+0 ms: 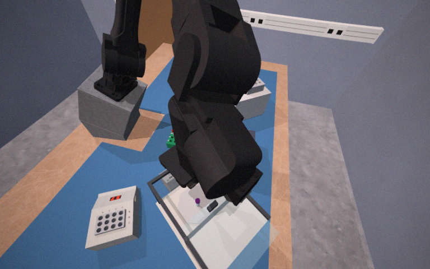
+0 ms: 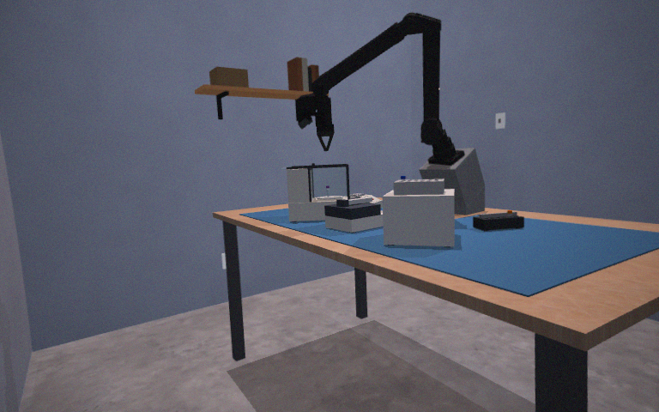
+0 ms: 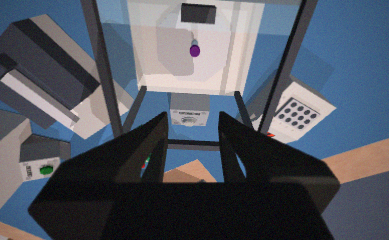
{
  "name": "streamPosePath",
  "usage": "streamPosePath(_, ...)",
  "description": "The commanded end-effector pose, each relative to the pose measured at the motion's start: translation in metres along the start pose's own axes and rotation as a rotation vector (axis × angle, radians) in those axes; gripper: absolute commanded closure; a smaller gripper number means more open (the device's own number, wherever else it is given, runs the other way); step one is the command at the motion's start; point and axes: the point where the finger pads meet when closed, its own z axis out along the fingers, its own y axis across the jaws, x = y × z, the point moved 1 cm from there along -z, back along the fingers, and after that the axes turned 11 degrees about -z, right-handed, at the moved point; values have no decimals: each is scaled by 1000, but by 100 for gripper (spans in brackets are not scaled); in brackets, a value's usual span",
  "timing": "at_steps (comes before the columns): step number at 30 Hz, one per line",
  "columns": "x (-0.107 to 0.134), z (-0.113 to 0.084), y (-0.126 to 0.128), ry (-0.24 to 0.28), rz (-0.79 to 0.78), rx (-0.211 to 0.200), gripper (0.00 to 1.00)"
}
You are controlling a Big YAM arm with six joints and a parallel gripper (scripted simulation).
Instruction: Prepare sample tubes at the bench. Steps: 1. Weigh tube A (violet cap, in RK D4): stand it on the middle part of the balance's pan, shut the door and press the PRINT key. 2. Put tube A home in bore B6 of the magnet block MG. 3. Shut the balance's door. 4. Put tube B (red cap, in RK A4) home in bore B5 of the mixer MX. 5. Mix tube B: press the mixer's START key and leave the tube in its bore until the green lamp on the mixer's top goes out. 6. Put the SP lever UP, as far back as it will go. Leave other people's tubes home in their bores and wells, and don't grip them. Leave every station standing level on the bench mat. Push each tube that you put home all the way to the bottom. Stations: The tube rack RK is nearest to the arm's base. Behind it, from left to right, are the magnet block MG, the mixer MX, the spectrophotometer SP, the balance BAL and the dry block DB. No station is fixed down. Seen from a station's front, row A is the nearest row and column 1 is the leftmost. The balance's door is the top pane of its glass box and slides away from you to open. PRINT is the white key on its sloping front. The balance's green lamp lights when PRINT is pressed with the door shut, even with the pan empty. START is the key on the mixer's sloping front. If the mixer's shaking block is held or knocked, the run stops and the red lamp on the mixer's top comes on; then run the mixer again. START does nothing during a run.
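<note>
Tube A, violet cap (image 1: 197, 200) (image 2: 327, 186) (image 3: 195, 51), stands on the pan inside the balance (image 1: 168, 210) (image 2: 298, 189) (image 3: 188, 103). The glass door is slid back, with its dark handle (image 1: 212, 205) (image 3: 198, 13) beyond the tube as the wrist view shows it. My gripper (image 2: 326, 149) (image 3: 193, 119) points down above the balance, partly open, with nothing between the fingers. Tube B's red cap (image 1: 173, 130) (image 3: 143, 165) shows at the green rack (image 1: 171, 141), mostly hidden by the arm. The mixer (image 2: 419, 219) has a green key (image 3: 46, 170) on its front. The lever's position cannot be told.
The spectrophotometer (image 2: 353, 223) (image 3: 78, 112) is between balance and mixer. The dry block (image 1: 111, 222) (image 3: 298, 112) is on the balance's other side. The black magnet block (image 2: 498, 222) lies beyond the mixer. The balance's dark top frame stands below the fingers.
</note>
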Motion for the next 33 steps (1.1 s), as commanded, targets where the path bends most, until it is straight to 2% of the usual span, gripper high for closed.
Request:
streamPosePath(1,-6,-9,-3,-37,66,27,64)
streamPosePath(8,-12,-11,-3,-33,52,21,64)
streamPosePath(9,-4,-1,-1,-22,65,17,64)
streamPosePath(11,-4,12,0,-3,64,4,64)
streamPosePath(16,-3,20,0,-3,64,4,64)
streamPosePath(18,-3,20,0,-3,64,4,64)
streamPosePath(19,-12,4,4,-43,45,22,64)
streamPosePath(23,-3,28,0,-3,64,4,64)
streamPosePath(33,-5,42,1,-11,60,7,64)
